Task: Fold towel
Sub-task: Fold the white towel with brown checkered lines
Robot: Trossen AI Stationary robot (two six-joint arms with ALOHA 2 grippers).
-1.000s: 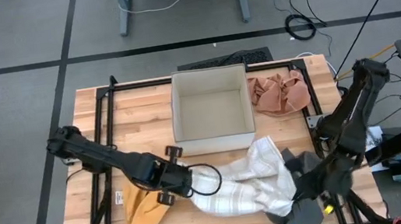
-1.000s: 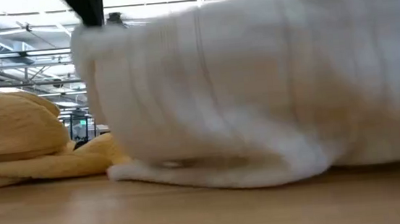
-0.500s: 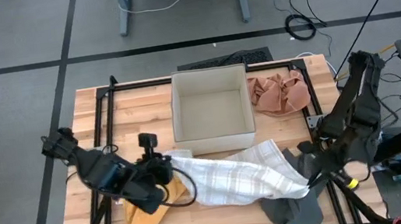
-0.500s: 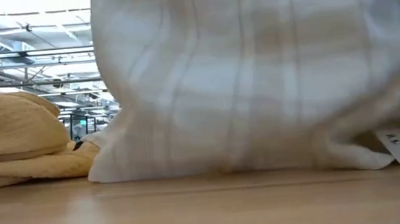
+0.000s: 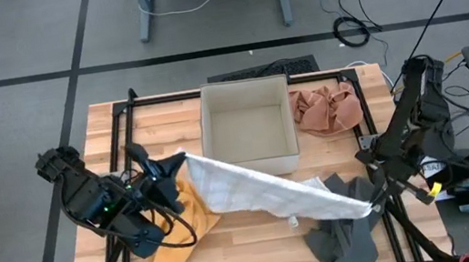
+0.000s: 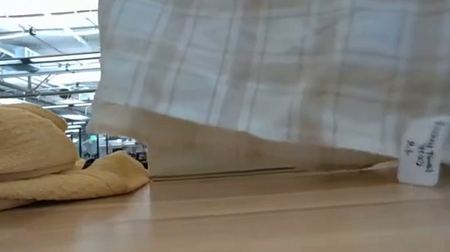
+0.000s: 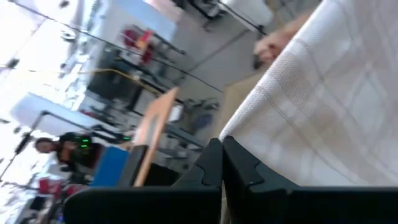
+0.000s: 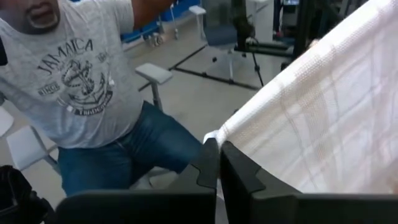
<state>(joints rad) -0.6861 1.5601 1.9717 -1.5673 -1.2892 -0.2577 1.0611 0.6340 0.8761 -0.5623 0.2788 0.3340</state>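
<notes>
I've got the white checked cloth towel (image 5: 262,193) lifted off the wooden table (image 5: 262,260), stretched between both arms. L gripper (image 5: 177,164) is clamped tight on its corner near the tan open box (image 5: 248,127); R gripper (image 5: 372,206) is pinched closed on the opposite corner, over the dark grey cloth (image 5: 342,243). Yellow cloth (image 5: 176,240) lies under the L end. Towel's tag (image 6: 423,151) hangs just above the tabletop in low view.
</notes>
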